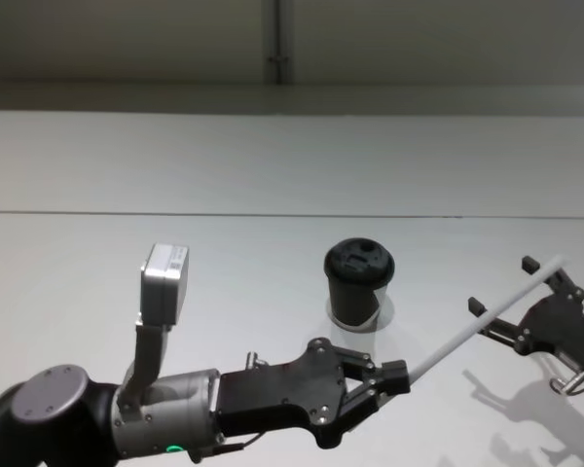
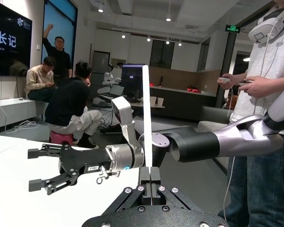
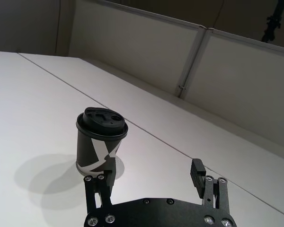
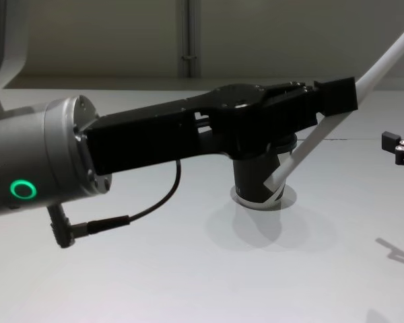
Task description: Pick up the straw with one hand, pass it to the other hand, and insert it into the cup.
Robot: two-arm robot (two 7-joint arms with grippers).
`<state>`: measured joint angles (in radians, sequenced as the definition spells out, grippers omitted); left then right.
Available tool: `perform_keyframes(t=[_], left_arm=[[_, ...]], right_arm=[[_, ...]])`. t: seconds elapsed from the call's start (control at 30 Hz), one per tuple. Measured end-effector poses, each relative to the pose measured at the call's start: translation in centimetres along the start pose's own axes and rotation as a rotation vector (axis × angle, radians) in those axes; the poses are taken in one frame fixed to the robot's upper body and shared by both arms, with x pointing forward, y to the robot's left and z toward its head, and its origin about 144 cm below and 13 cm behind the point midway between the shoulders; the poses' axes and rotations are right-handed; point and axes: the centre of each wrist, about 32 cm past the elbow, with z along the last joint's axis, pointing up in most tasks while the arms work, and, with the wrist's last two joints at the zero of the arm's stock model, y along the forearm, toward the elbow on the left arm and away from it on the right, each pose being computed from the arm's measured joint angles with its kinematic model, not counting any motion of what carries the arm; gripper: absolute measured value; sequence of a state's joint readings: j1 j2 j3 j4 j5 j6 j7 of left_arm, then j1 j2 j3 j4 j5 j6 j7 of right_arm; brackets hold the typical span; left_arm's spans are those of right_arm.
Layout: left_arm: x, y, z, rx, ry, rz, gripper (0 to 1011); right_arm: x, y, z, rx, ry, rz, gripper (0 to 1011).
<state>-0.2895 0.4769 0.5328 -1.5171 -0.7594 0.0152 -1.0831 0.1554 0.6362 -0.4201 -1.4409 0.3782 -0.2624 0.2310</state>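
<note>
Handover step. Left tool (image 1: 397,377) is clamped on the near end of the straw (image 1: 487,316). The straw is held off the worktop (image 1: 175,185) and slants toward 2 o'clock. Right tool (image 1: 502,284) sits at 3 o'clock of the cup (image 1: 358,282), fingers wide apart, gripping nothing. Cup stands upright with its lid (image 1: 358,258) on.

To do it well, I judge:
- Set the right tool's gap squarely around the straw's mid-length, well apart from the left tool's tips.
- Close fully before the left lets go.
- Leave a long free end for the lid hole.

Views: in the head view the straw seems to cross between the right fingers. The right wrist view shows that gap bare, with the cup beyond. The left wrist view places the straw off to one side of the right tool.
</note>
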Motion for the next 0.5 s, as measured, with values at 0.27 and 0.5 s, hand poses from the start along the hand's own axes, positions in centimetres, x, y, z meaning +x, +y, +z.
perform_keyframes(t=[0.27,0.5], left_arm=[[0.0,0.0,0.0,0.0,0.001,0.001,0],[0.0,0.0,0.0,0.0,0.001,0.001,0]], right_arm=[[0.3,-1.2,-0.1,0.11,0.099,0.128,1001],[0.7,-1.4,0.0,0.193,0.161,0.244,1001]])
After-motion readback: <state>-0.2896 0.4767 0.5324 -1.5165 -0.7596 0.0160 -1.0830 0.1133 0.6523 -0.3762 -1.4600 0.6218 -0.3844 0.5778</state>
